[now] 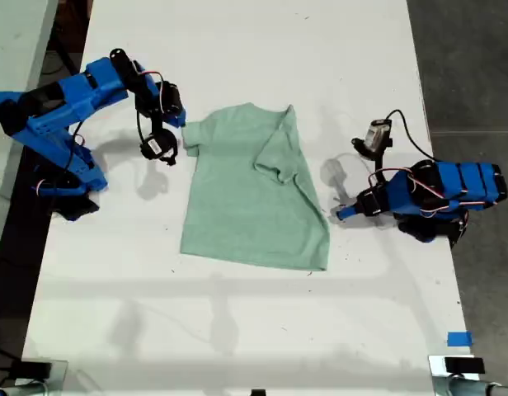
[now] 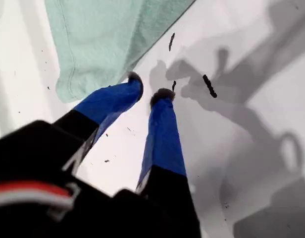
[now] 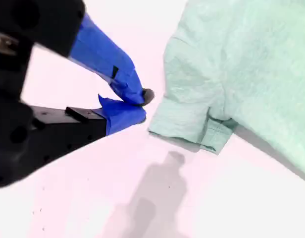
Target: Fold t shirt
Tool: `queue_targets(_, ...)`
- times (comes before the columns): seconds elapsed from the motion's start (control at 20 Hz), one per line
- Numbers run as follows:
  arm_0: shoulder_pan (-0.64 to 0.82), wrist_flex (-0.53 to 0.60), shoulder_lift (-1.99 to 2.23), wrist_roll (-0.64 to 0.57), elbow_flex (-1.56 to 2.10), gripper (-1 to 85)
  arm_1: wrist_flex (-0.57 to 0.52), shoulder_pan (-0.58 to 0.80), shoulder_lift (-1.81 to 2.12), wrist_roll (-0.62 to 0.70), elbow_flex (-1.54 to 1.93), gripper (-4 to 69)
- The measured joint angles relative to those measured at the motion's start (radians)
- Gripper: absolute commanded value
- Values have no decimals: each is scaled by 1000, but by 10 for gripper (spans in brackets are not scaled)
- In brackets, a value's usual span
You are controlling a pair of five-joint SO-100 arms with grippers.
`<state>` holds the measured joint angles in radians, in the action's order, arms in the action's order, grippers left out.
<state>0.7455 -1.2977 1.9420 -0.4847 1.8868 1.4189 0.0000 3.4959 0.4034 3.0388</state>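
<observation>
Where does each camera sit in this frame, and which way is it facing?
Exterior view: overhead, looking down on the white table, with the t shirt between both blue arms.
First wrist view: rides my first gripper, looking along its slightly parted blue fingers at a shirt corner.
Second wrist view: rides my second gripper, looking past its closed tips at a cuffed sleeve.
Shared: all three show shirt and table. The exterior view also shows my first gripper at its right and my second at its left.

The shirt (image 1: 250,194) lies mid-table (image 1: 237,330). My second gripper (image 1: 182,119) is just beside its edge on the exterior view's left; my first gripper (image 1: 338,214) beside its edge on that view's right.
</observation>
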Motion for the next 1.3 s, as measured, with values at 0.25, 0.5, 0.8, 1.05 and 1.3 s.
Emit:
queue_targets(0.25, 107, 69, -109, -129, 0, 259, 0, 2, 0, 5, 0, 72)
queue_targets(0.5, 80, 91, -425, -135, -32, 285, 0, 2, 0, 5, 0, 71)
queue_targets(0.8, 81, 101, -474, -143, -55, 272, 0, 2, 0, 5, 0, 73)
queue_targets(1.05, 123, 107, -451, -150, -55, 177, 0, 2, 0, 5, 0, 73)
queue_targets(1.3, 104, 135, -511, -112, -64, 26, 0, 2, 0, 5, 0, 72)
